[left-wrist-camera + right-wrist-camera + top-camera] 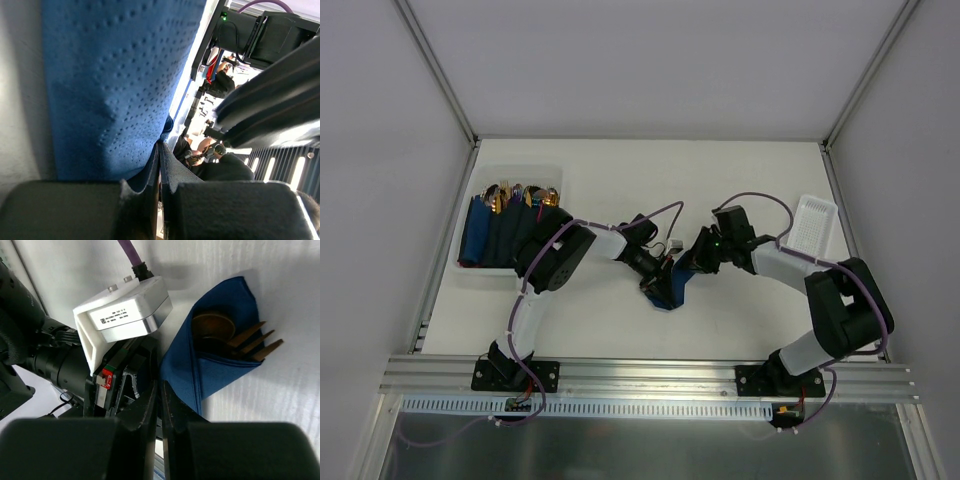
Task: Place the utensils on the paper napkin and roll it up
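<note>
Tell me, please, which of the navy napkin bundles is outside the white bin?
The napkin bundle lying on the table at its centre, fork tines poking out; the others sit packed in the white bin.

Handles of the utensils [216,328] hidden inside the folded paper napkin [184,360]

Bright, even overhead light; white worktop [620,180] a bit washed out, soft shadows only. Left wrist pic: paper napkin [115,85] v. close, texture sharp, dark fg soft, glare in bg at right.
</note>
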